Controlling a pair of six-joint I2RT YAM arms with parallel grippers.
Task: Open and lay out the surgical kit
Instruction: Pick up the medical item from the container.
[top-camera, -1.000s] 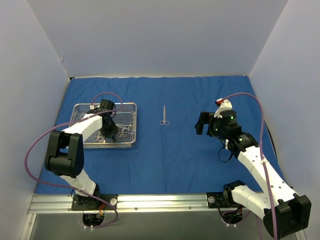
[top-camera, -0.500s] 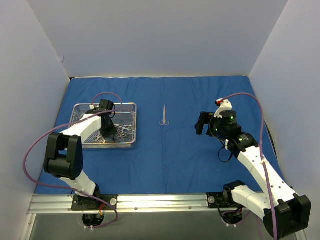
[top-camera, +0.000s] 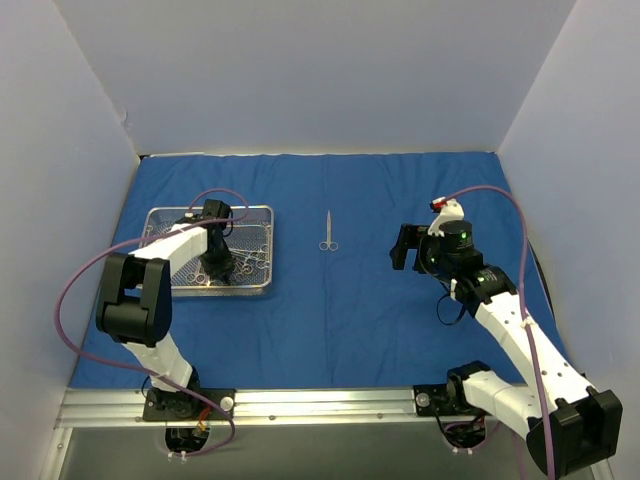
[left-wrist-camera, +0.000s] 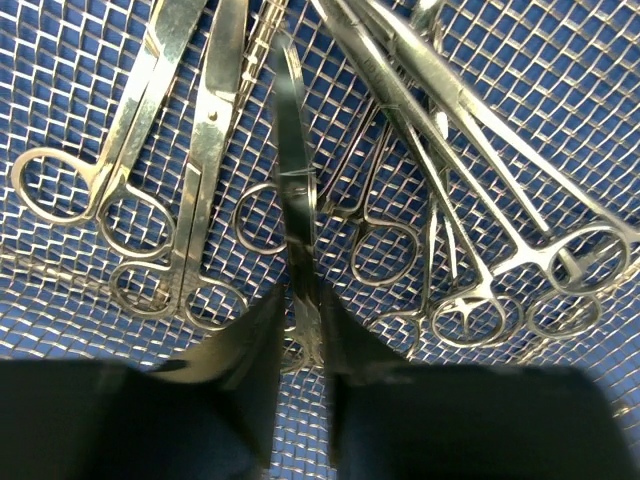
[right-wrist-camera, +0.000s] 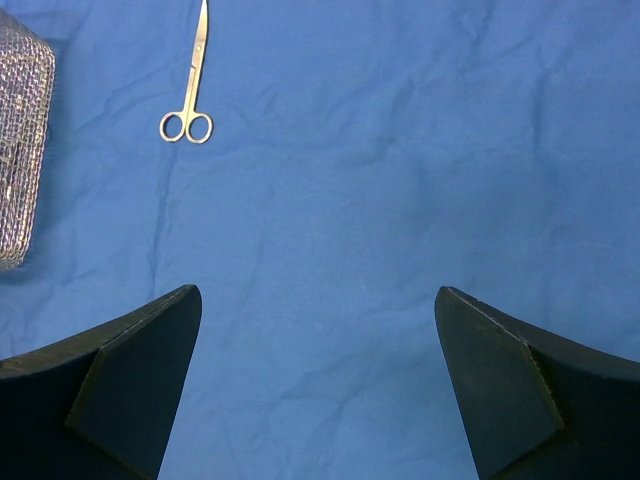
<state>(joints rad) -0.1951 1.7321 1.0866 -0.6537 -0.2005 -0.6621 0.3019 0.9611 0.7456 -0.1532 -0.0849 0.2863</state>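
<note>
Wire-mesh tray (top-camera: 270, 250), at left on the blue wrap (top-camera: 350, 330) covering the tabletop: holds overlapping ring-handled instruments (left-wrist-camera: 400, 240). One pair of scissors (top-camera: 328, 232) lies alone mid-wrap. Left fingers (left-wrist-camera: 275, 320): narrowed on either side of one instrument; a firm grip cannot be told; arm reaches down into the tray. Right fingers (right-wrist-camera: 150, 350): spread wide, empty, poised above the wrap right of the scissors.
</note>
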